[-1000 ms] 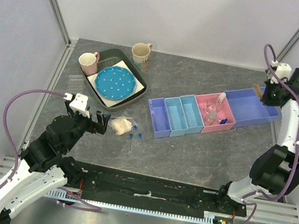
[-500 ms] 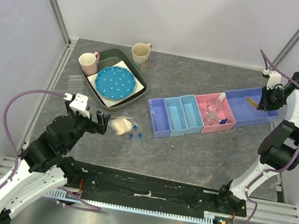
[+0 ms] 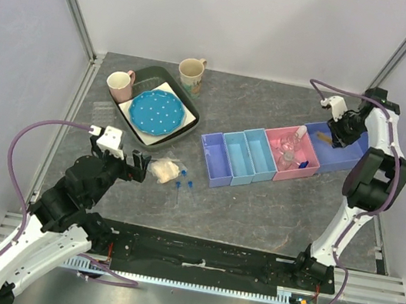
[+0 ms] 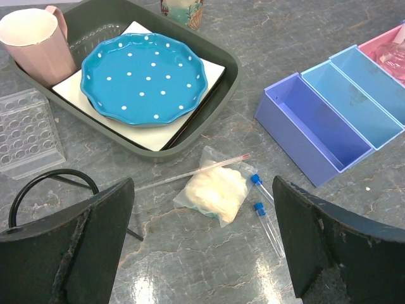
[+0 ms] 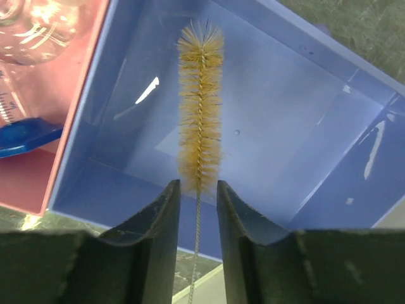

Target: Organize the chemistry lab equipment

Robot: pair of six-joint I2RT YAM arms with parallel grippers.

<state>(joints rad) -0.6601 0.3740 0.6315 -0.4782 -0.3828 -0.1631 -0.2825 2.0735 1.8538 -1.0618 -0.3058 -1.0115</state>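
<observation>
Fingers (image 5: 158, 228) of right gripper (image 5: 198, 190) pinched on thin wire stem of brush (image 5: 201, 107). One brush: tan bristles, cylindrical head, pointing to 12 o'clock over inside of glossy blue bin (image 5: 304, 126). Pink bin (image 5: 76, 95) at 9 o'clock. Row of bins (image 3: 237, 158): five, rectangular plastic. Left gripper (image 4: 202, 190) spread wide above soft white bag (image 4: 218, 196). Two clear blue-capped tubes (image 4: 266, 215) at 4 o'clock.

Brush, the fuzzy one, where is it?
Right wrist view: the brush sticks out between the jaws of the right gripper, over the blue bin beside the pink bin.
</observation>
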